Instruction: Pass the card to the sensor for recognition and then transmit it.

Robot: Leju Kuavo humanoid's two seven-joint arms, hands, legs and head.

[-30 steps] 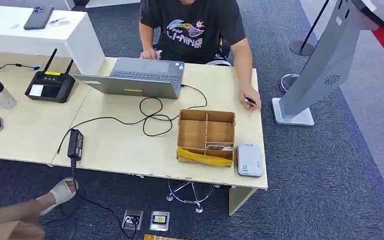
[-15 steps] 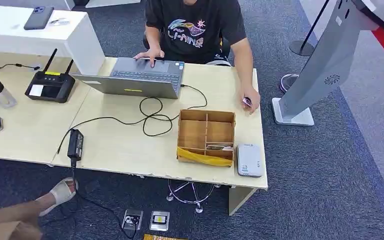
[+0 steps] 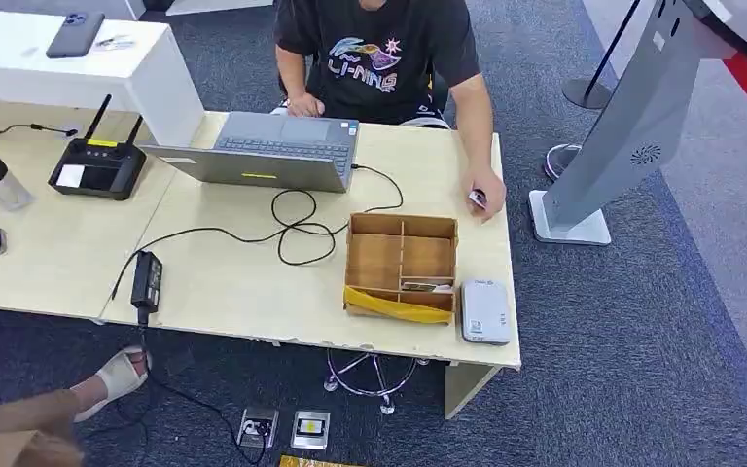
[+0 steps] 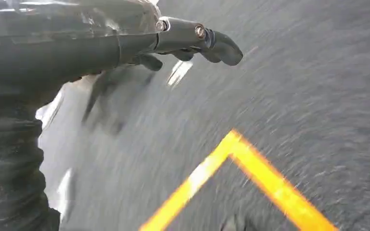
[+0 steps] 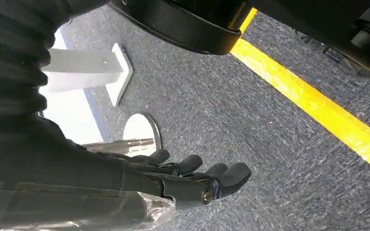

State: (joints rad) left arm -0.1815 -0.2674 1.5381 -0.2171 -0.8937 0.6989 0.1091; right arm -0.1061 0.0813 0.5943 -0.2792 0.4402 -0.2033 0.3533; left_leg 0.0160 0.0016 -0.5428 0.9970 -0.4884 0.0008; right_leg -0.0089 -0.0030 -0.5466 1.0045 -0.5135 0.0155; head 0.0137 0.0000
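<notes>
Not started: both arms hang, left hand point(image 4: 192, 41) and right hand point(image 5: 192, 180) empty, fingers loosely apart; next reach card point(image 3: 428, 287) in worktop box point(image 3: 401, 265).

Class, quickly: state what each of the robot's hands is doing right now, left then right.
Left hand: open, holding nothing, fingers extended over the grey carpet.
Right hand: open, holding nothing, fingers apart.

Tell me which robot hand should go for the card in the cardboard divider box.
Right, probably. The brown cardboard divider box, its card and the white card reader sit right of centre. Both the right robot hand and left robot hand hang empty over carpet.
</notes>
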